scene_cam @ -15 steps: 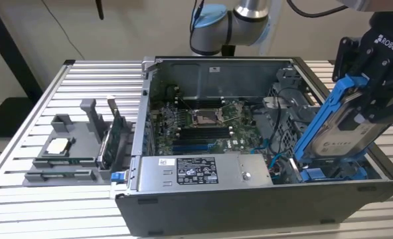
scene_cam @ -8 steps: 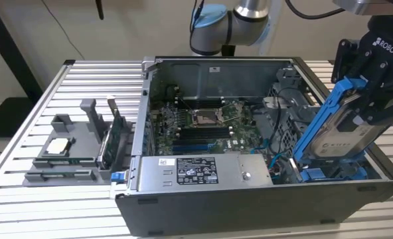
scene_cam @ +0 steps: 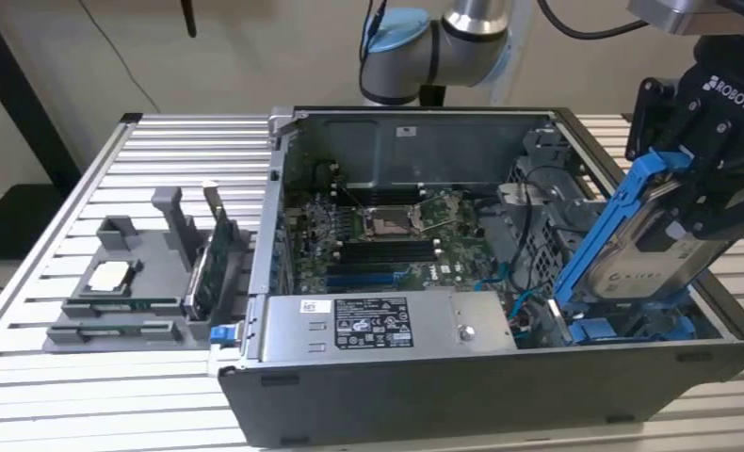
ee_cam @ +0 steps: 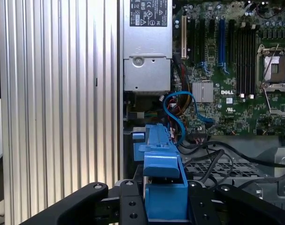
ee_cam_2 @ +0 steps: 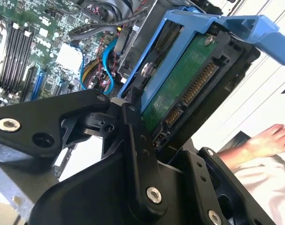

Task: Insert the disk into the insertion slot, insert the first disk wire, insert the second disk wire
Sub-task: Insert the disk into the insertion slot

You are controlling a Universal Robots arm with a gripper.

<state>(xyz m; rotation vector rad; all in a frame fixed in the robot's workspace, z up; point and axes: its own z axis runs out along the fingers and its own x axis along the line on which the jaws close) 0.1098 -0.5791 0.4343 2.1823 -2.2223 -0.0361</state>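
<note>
Hand (scene_cam: 703,212) pinches the disk (scene_cam: 649,259), fingers pressed onto its two faces. Disk sits in its blue carrier frame (scene_cam: 605,221), steeply tilted. Lower end is at the insertion slot (scene_cam: 630,330), exterior view's right of the open computer case (scene_cam: 473,386); contact unclear, not seated. Second wrist view: green underside, connector exposed. Case rests on the slatted surface (scene_cam: 83,377).

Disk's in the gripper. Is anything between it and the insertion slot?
Nothing visible. The gripper holds the disk tilted, its lower end already at the insertion slot and its blue rails. Black cables and a blue cable lie beside the bay, apparently not across it.
</note>
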